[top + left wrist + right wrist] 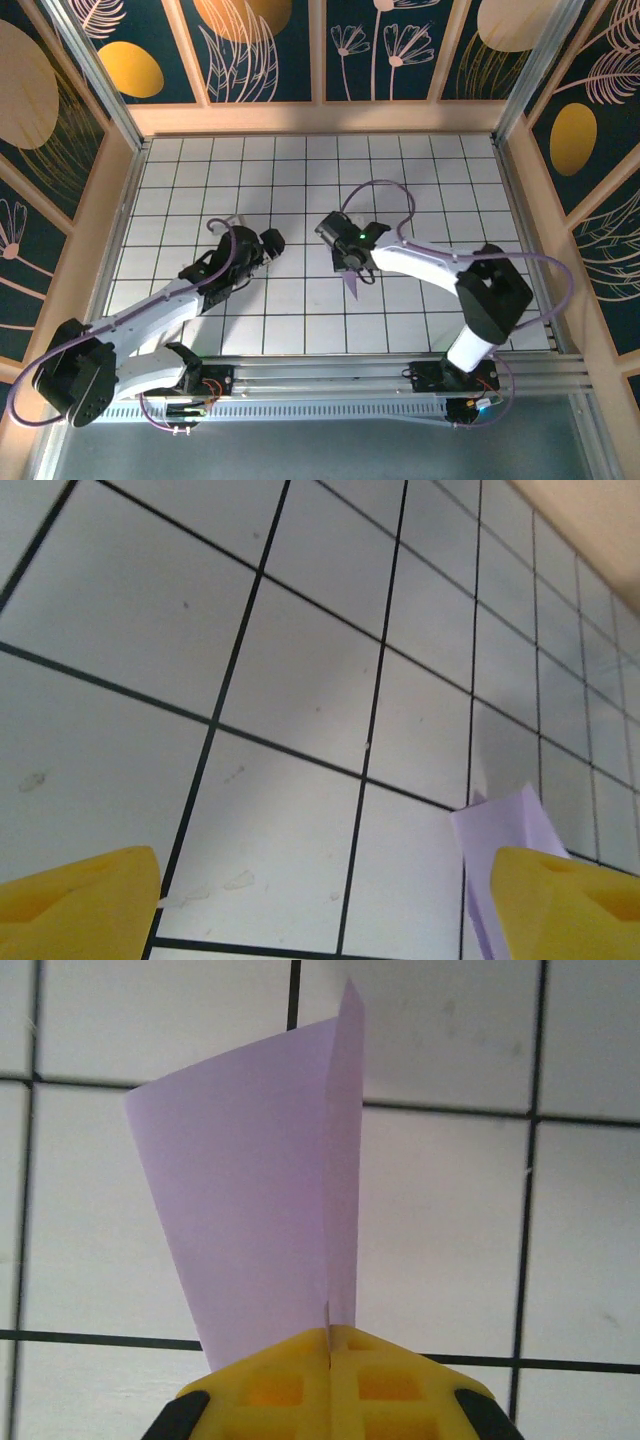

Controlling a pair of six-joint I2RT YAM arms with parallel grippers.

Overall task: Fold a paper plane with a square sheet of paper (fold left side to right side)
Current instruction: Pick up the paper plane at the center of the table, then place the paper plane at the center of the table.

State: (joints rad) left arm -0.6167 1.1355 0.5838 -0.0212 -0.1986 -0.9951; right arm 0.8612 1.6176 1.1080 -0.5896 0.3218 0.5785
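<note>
White tiles ruled with black grid lines cover the table, which is walled by dark floral panels. Near the centre of the overhead view, the right gripper (350, 264) is pinched tight on the folded lavender paper (250, 1190), which juts from its fingertips with the crease running lengthwise. To its left, the left gripper (271, 241) hangs with jaws spread wide, holding nothing. Folding well likely means laying the paper flat, matching its edges, then pressing the crease.
</note>
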